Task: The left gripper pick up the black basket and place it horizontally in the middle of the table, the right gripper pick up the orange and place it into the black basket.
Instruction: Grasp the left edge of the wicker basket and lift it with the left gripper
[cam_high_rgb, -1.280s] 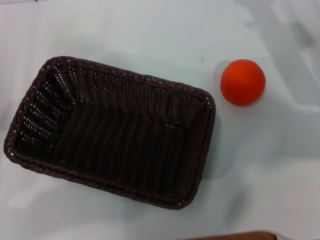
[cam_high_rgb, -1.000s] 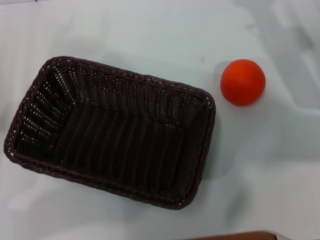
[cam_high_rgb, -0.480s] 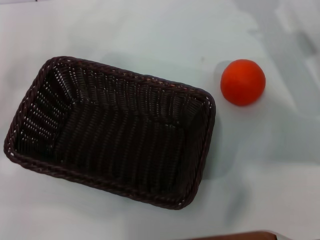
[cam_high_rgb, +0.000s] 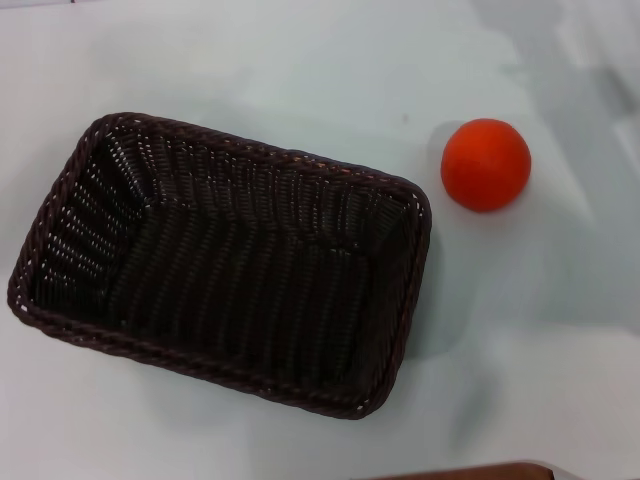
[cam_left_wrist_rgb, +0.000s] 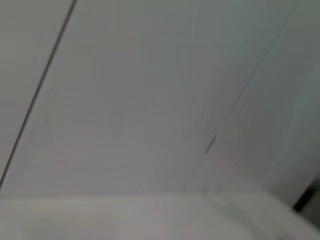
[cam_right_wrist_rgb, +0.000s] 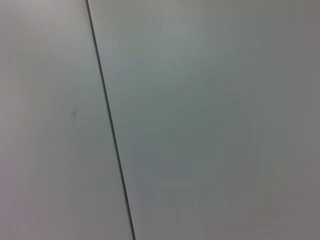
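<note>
The black basket (cam_high_rgb: 225, 262) lies on the white table (cam_high_rgb: 300, 60) in the head view, left of centre, turned slightly askew, open side up and empty. The orange (cam_high_rgb: 486, 164) sits on the table to the right of the basket's far right corner, apart from it. Neither gripper shows in the head view. The left wrist view and the right wrist view show only pale flat panels with thin dark seams, no basket, no orange and no fingers.
A brown edge (cam_high_rgb: 470, 472) shows at the bottom of the head view. Grey reflections lie on the table at the far right (cam_high_rgb: 590, 80). White table surface surrounds the basket and the orange.
The basket and the orange have not moved. The grey reflections on the table at the right have shifted and faded a little.
</note>
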